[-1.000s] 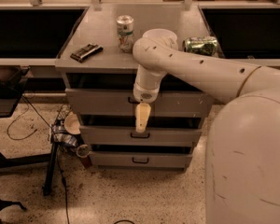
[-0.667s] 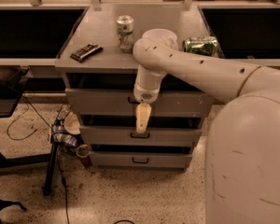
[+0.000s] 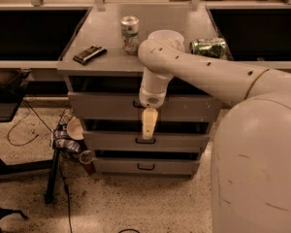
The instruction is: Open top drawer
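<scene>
Cream pincer (image 3: 149, 123) was held pointing down, just below-right of the small black pull handle (image 3: 137, 104) on the scuffed grey top drawer (image 3: 102, 107) under the counter (image 3: 106, 38). Whether it was open or closed could not be told. No movement was registered over the last second; drawer judged still shut.

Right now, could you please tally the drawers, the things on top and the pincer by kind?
Drawers: 3 (top drawer, middle drawer, bottom drawer)
Cans: 2 (upright can, lying can)
Black wrapped bar: 1
Pincer: 1, hanging just below the top drawer's front
Total: 7
</scene>
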### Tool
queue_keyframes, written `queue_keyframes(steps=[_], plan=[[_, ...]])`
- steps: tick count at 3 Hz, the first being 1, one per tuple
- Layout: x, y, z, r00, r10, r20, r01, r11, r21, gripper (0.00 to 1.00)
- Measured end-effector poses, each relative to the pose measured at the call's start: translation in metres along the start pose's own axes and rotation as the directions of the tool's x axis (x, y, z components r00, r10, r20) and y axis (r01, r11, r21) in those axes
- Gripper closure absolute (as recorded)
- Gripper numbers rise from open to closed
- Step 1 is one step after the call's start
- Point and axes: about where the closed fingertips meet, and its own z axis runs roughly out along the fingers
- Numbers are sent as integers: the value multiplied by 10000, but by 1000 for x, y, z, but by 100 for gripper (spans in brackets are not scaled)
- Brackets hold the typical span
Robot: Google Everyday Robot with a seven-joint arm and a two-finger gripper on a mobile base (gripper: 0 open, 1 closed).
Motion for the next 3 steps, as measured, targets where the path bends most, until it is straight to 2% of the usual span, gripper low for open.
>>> queue_keyframes(steps=[1,3], plan=[[2,4,2,10000,-55,-7,55,9998,-193,0],[12,28,20,9970,-755,193,770,9927,-933,0]])
